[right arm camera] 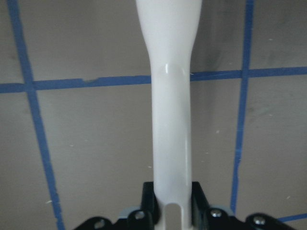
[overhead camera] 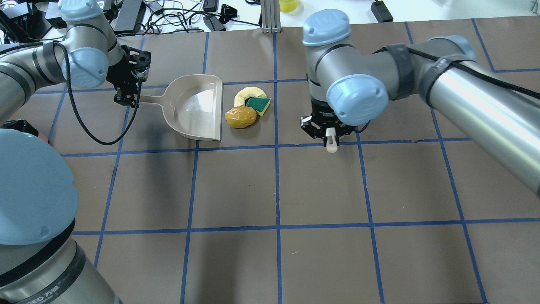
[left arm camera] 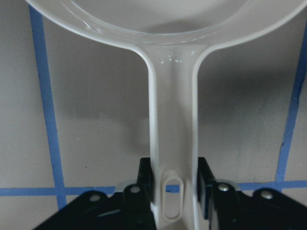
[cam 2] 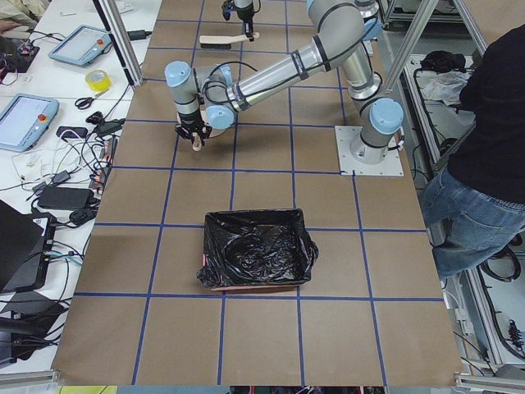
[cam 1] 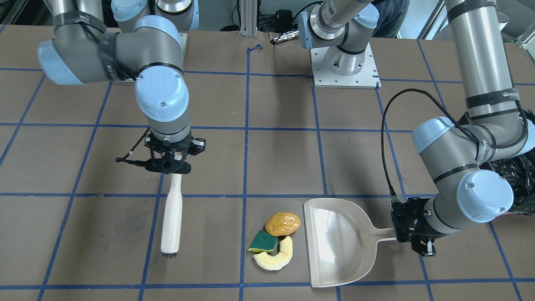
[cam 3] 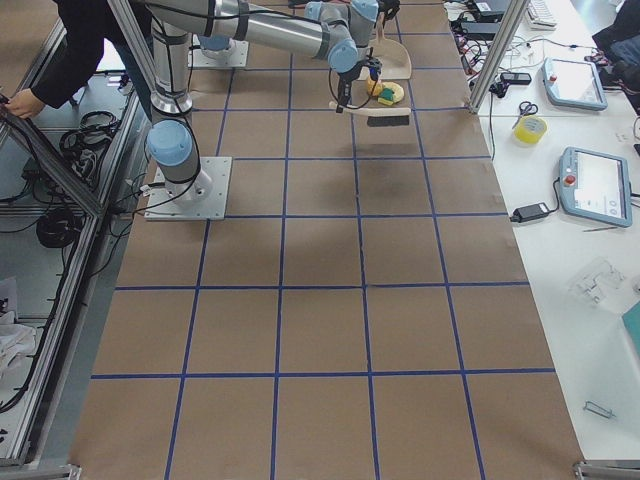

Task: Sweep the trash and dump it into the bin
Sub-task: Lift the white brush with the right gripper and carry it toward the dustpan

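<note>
The trash lies in a tight heap on the table: an orange-yellow lump (cam 1: 283, 223) (overhead camera: 240, 117), a green-topped sponge piece (cam 1: 264, 241) (overhead camera: 258, 104) and a pale crescent slice (cam 1: 276, 257) (overhead camera: 249, 93). A beige dustpan (cam 1: 338, 242) (overhead camera: 196, 107) lies flat with its open edge right beside the heap. My left gripper (cam 1: 413, 236) (overhead camera: 135, 99) (left arm camera: 175, 191) is shut on the dustpan's handle. My right gripper (cam 1: 169, 163) (overhead camera: 331, 135) (right arm camera: 172, 206) is shut on a white brush (cam 1: 172, 221), on the heap's other side and apart from it. The bin (cam 2: 258, 250) stands apart from both.
The bin's black bag (cam 1: 518, 175) shows behind my left arm's elbow in the front-facing view. The brown table carries a blue tape grid (overhead camera: 276, 147). The arm base plate (cam 1: 345, 67) sits at the table's robot side. A person (cam 2: 484, 139) stands beside the table.
</note>
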### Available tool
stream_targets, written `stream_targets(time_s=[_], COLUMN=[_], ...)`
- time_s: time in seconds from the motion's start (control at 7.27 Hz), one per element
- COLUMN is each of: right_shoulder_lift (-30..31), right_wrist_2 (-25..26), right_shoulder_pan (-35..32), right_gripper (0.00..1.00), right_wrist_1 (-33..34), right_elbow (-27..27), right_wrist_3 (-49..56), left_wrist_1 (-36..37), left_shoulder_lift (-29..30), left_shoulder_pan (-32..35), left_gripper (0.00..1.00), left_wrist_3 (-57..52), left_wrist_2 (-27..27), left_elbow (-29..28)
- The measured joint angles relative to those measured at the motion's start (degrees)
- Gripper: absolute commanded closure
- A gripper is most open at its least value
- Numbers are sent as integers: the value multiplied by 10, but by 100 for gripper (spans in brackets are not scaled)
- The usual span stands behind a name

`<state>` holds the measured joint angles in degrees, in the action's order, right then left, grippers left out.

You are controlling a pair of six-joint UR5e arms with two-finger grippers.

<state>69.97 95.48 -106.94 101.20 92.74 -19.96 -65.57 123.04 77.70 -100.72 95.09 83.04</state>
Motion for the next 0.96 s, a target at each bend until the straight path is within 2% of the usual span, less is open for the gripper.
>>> stream_targets(time_s=[0.41, 0.96], right_shoulder_lift=[-100, -152], right_wrist_2=[-48, -98], right_shoulder_pan=[-67, -87], right_gripper=[100, 100], right_wrist_1=[-42, -41], right_elbow=[-114, -164], right_wrist_3=[-103, -142], left_wrist_1=[0, 0], left_shoulder_lift=[0, 0], left_shoulder_pan=[0, 1], left_gripper=[100, 100], left_wrist_3=[0, 1], left_wrist_2=[0, 0], left_elbow=[-1, 0])
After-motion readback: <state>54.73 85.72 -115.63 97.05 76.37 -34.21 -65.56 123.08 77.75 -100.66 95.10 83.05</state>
